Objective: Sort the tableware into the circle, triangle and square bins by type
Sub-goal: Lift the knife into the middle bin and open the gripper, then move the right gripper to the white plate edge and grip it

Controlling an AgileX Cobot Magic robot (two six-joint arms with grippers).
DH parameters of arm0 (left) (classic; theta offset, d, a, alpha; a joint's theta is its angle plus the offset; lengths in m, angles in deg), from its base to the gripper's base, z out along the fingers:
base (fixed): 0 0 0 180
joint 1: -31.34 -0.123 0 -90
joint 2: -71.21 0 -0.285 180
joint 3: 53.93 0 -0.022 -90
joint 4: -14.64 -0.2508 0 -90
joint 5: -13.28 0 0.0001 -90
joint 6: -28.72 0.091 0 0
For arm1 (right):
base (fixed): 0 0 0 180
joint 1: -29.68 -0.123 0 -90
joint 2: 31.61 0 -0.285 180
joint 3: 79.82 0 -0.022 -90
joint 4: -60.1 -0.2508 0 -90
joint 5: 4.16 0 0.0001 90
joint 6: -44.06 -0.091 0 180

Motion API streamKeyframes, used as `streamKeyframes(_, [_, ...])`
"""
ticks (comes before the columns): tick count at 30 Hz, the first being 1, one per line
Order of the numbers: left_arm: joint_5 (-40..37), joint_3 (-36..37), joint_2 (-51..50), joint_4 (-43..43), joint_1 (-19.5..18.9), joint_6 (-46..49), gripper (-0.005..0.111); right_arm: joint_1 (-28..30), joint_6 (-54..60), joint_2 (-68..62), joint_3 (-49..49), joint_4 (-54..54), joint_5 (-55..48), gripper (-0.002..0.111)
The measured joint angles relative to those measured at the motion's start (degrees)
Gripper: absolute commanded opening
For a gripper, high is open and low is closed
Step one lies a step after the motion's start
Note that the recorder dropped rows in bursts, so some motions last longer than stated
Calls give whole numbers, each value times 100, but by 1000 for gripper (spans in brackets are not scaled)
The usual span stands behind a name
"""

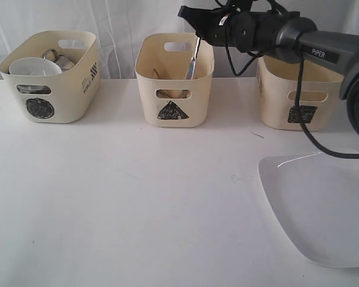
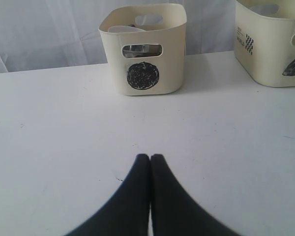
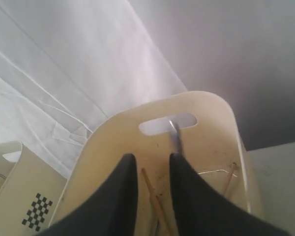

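My right gripper (image 1: 190, 15) hangs open over the triangle bin (image 1: 175, 81). Just beyond one of its fingers (image 3: 179, 169) a slim steel utensil (image 1: 193, 60) drops upright into the bin, just let go; which utensil it is I cannot tell. Two wooden chopsticks (image 3: 155, 199) lie inside that bin. The circle bin (image 1: 51, 75) holds a white bowl (image 1: 35, 67) and a steel mug (image 1: 58, 58). At the right front of the table lies the large white plate (image 1: 323, 203). My left gripper (image 2: 150, 158) is shut and empty, well above the table.
The square bin (image 1: 293, 95) stands at the back right, partly behind my right arm (image 1: 299, 39) and its cable. A white curtain hangs close behind all three bins. In the left wrist view the circle bin (image 2: 145, 49) is ahead and the triangle bin (image 2: 273, 44) beside it.
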Motion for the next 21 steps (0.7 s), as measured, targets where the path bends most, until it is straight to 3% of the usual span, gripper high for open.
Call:
streamKeyframes(6, [0, 0, 0, 0, 0, 0, 0, -64, 589, 232, 0, 0, -501, 29])
streamKeyframes(11, [0, 0, 0, 0, 0, 0, 0, -237, 1348, 657, 135, 218, -1733, 29])
streamKeyframes(21, [0, 0, 0, 0, 0, 0, 0, -914, 1652, 2095, 1993, 1794, -4013, 31])
